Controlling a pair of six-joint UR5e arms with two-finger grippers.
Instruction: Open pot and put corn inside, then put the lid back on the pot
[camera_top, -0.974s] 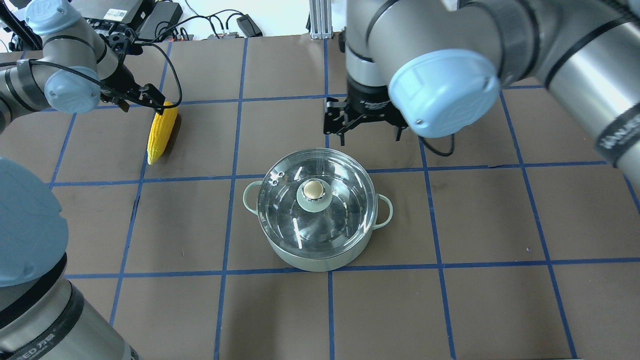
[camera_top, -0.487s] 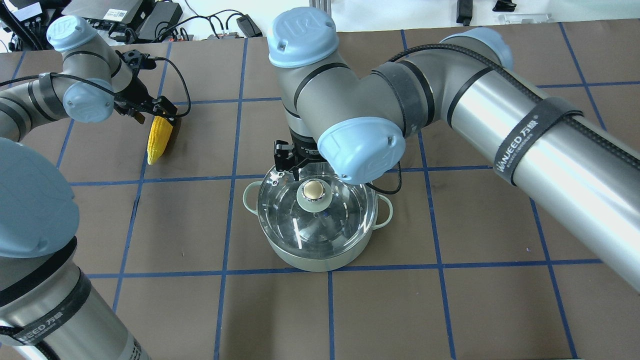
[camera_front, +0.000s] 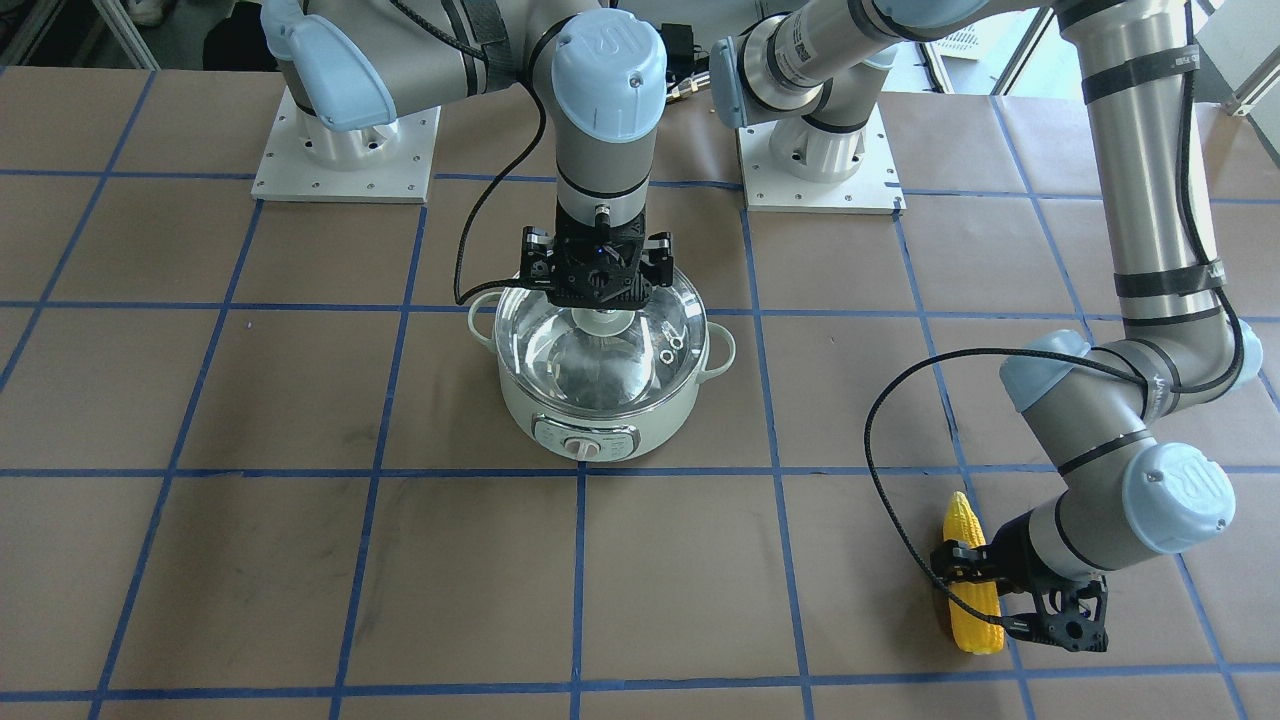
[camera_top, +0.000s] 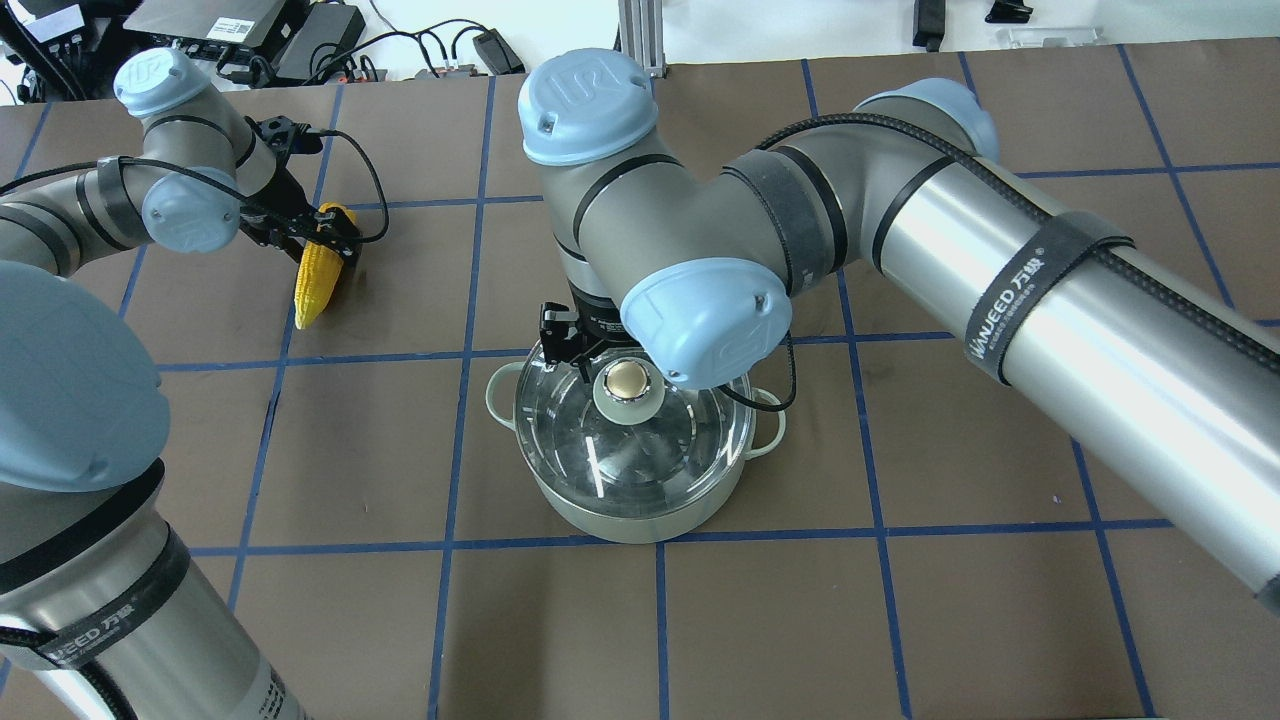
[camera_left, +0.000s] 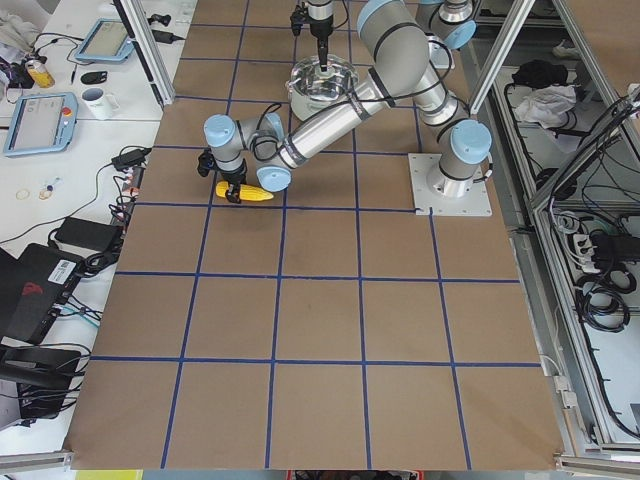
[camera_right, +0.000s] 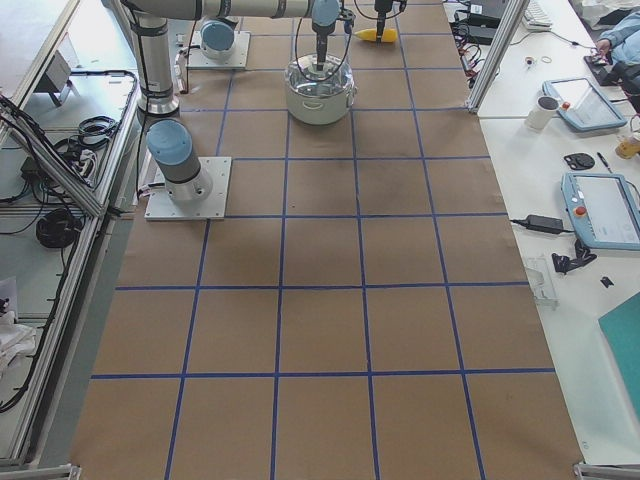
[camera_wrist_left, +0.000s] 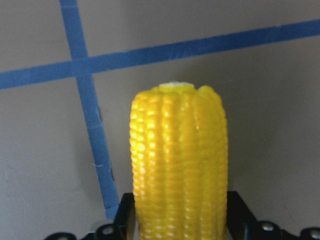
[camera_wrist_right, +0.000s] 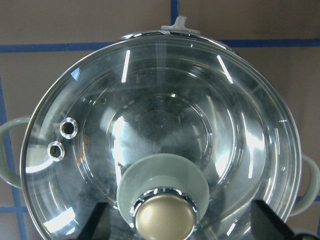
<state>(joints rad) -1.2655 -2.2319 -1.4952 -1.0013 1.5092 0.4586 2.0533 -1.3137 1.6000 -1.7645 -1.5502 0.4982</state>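
On the right arm's strap (camera_top: 1020, 300) it said WANJEED; right claw (camera_front: 598, 298) sat spread around the knob (camera_top: 626, 381), lid (camera_top: 620, 455) on the pot (camera_front: 540, 425). The left claw (camera_front: 972, 585) straddled the corn (camera_top: 315, 275) on the table (camera_top: 900, 600), grip unclear.

Overhead and front cameras face each other, both steeply down on the pot (camera_top: 625, 518).

Strap on right arm (camera_top: 1030, 290): "WANJEED" plus two Chinese characters | strap on left arm (camera_top: 95, 635): partly hidden, "…JEED" | blue joint cap (camera_top: 583, 95): "UR" logo | pot's dial markings: illegible
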